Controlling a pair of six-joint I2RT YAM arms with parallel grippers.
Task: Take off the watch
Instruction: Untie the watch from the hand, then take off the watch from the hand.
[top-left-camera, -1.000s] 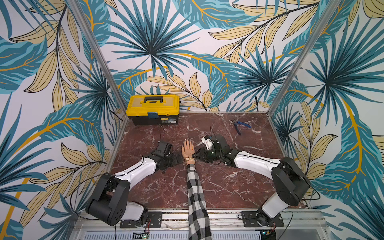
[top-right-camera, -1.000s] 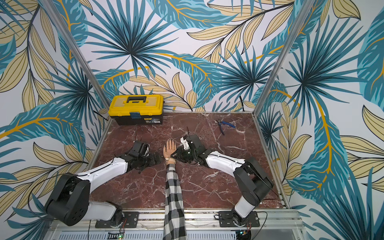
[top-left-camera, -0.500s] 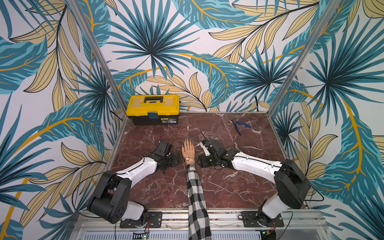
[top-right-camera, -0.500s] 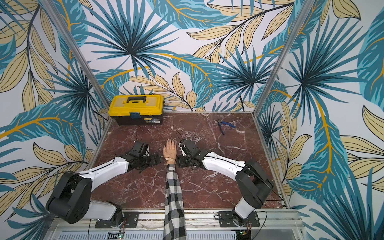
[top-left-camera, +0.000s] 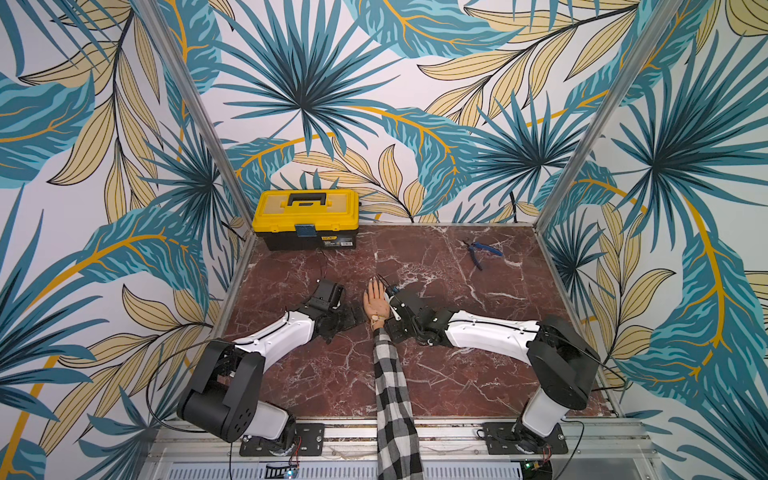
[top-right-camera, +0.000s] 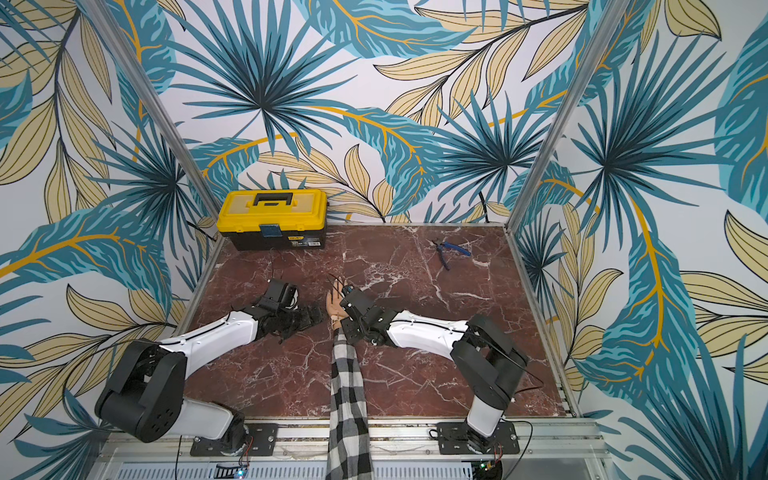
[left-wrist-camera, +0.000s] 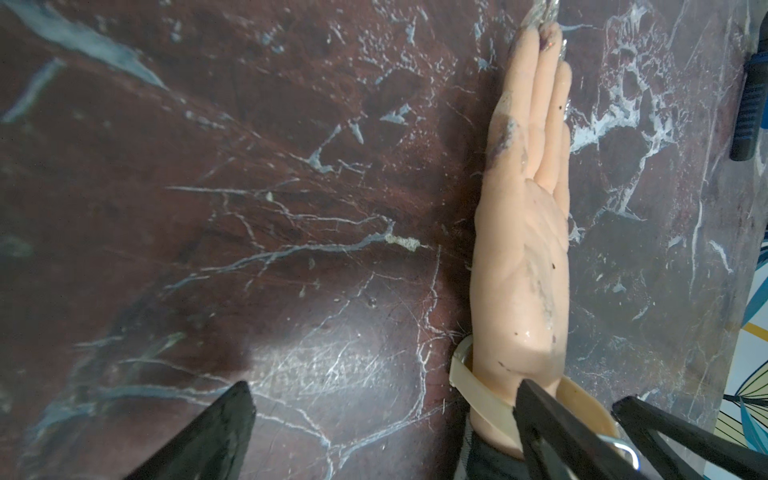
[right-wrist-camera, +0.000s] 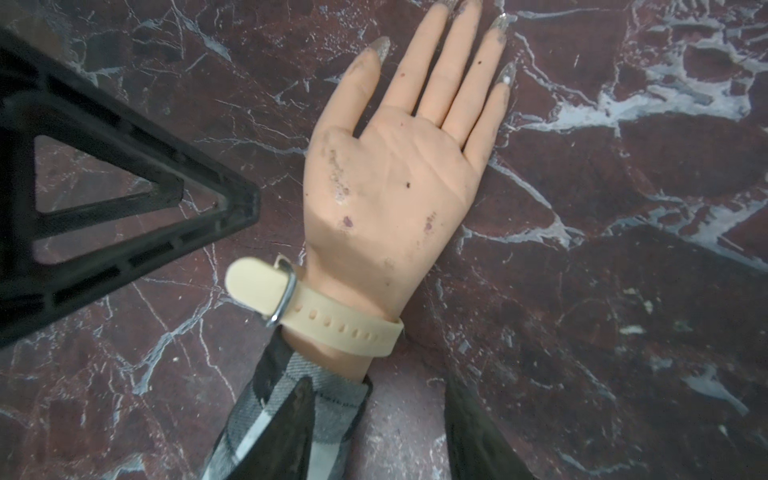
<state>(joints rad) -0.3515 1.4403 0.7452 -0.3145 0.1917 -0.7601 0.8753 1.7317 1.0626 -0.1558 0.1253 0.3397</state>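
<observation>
A mannequin hand lies palm up on the marble table. The watch is buckled round its wrist. Only the beige strap and silver buckle show; the case is hidden. In both top views the watch is a pale band between the two grippers. My left gripper is wide open beside the wrist, and one of its fingers lies across the strap. My right gripper is open just behind the watch, with one finger over the plaid sleeve and the other above bare marble.
The plaid sleeve runs from the wrist to the table's front edge. A yellow toolbox stands at the back left. Blue-handled pliers lie at the back right. Patterned walls enclose the table on three sides.
My right gripper has swung from beside the palm to just behind the wrist, and its jaws have spread wider. The left arm has hardly moved.
</observation>
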